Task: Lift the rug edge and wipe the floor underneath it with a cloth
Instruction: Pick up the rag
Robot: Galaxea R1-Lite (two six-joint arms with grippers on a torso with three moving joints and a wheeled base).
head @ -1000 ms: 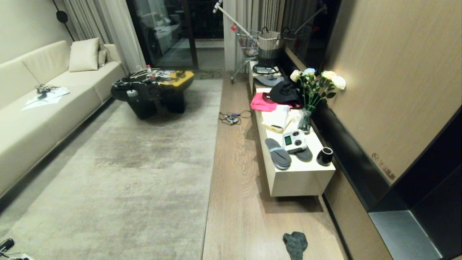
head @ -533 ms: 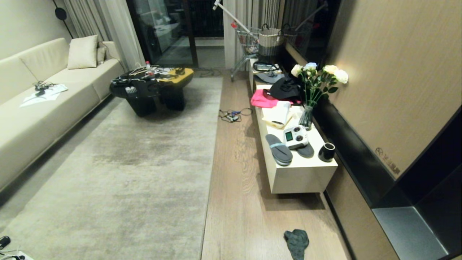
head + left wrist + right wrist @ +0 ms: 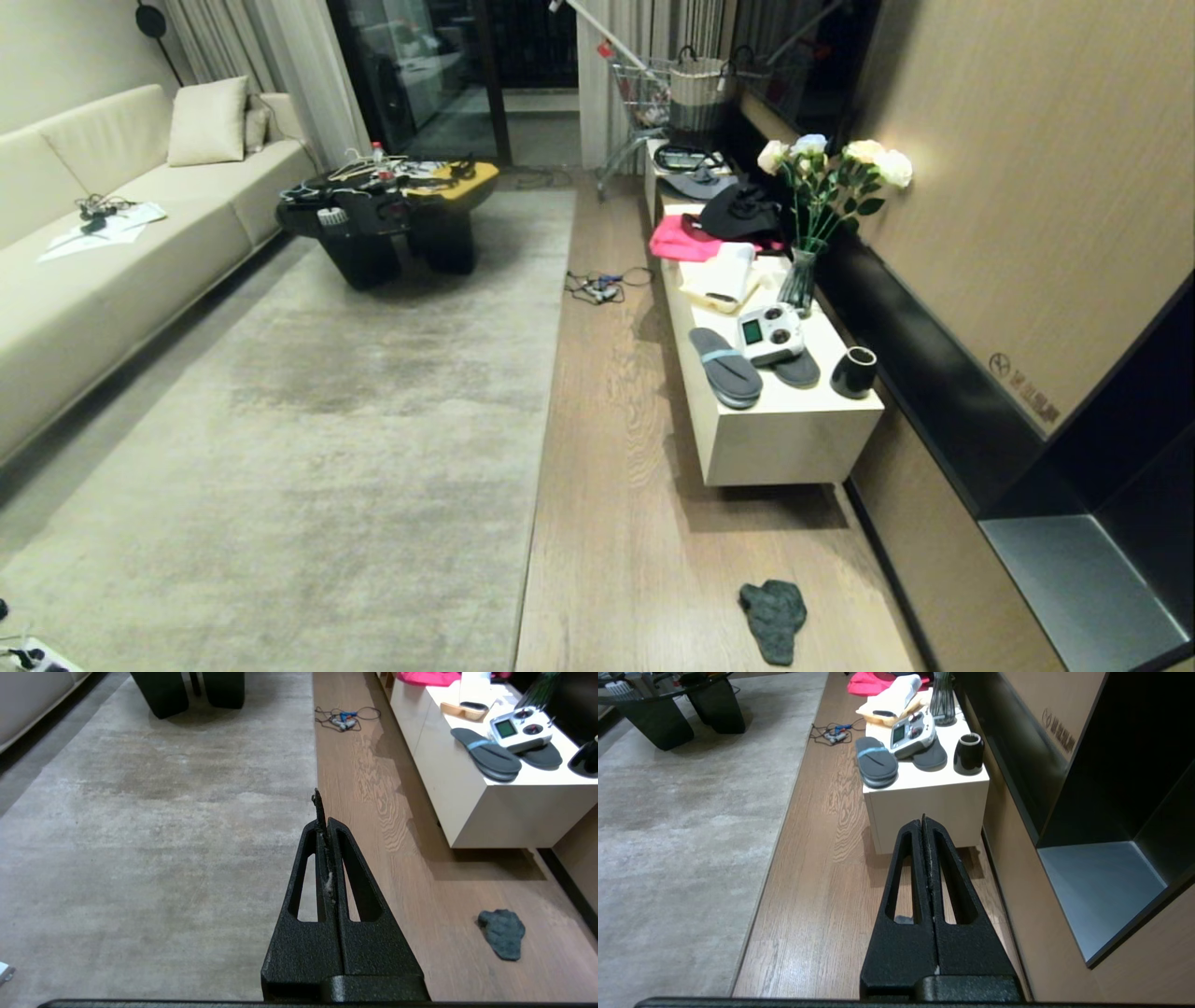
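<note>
One cloth [image 3: 774, 619] lies crumpled on the floor [image 3: 616, 448], apart from the flat rug edge [image 3: 540, 439] and near the white cabinet [image 3: 789, 439], ahead of and below both the left gripper [image 3: 323, 812] and the right gripper [image 3: 923, 823], each pressed fully closed, empty.

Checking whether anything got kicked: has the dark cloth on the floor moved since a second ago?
No. The cloth keeps its place on the floor near the white cabinet; the whole head view shifted together, so the camera moved.
</note>
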